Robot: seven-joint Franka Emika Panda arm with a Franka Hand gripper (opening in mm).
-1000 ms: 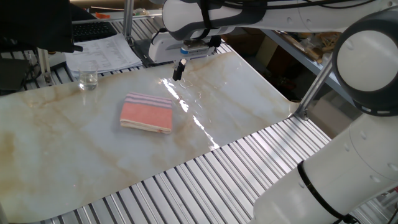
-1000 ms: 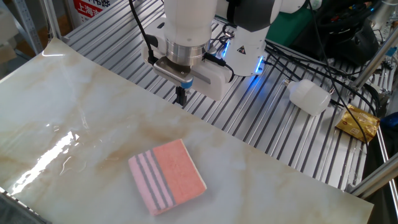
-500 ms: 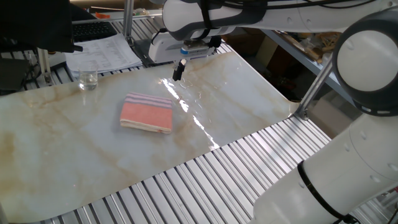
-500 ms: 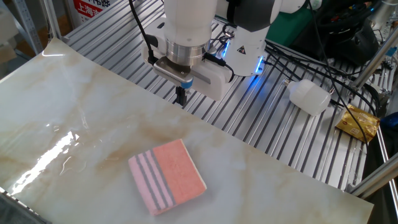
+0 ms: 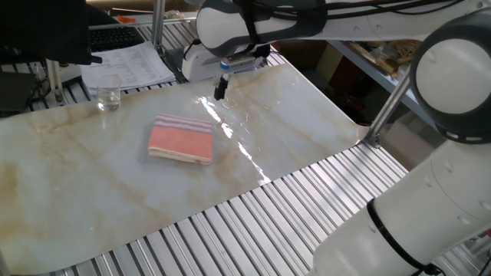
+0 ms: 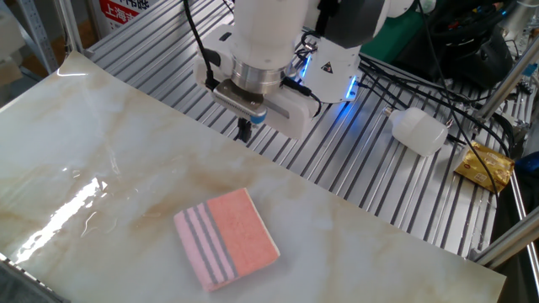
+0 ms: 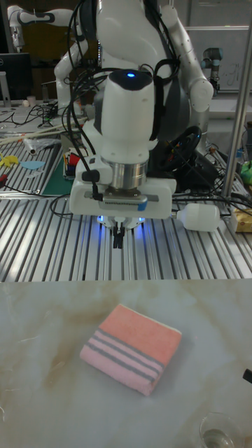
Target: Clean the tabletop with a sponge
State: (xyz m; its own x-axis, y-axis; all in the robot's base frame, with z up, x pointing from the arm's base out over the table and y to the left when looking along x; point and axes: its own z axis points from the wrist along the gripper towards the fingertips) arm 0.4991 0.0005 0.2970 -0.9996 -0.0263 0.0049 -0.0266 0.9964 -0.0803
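The sponge (image 5: pixel 181 139) (image 6: pixel 226 236) (image 7: pixel 131 347) is a salmon-pink folded pad with grey-and-white stripes along one edge. It lies flat on the glossy cream marble tabletop (image 5: pixel 69 169) (image 6: pixel 67 143) (image 7: pixel 42 392). My gripper (image 5: pixel 220 87) (image 6: pixel 245 131) (image 7: pixel 119 240) hangs above the slab's far edge, well apart from the sponge. Its dark fingers are pressed together with nothing between them.
A clear glass (image 5: pixel 108 97) (image 7: pixel 220 431) stands on the slab near one corner. Ribbed metal slats (image 5: pixel 253 222) (image 6: pixel 354 160) surround the slab. A white bottle (image 6: pixel 418 130) (image 7: pixel 201 218) and a crinkled gold packet (image 6: pixel 483 164) lie on the slats. Papers (image 5: pixel 126 65) sit beyond the glass.
The arm's wrist has shifted slightly over the slab's far edge. The sponge has not moved.
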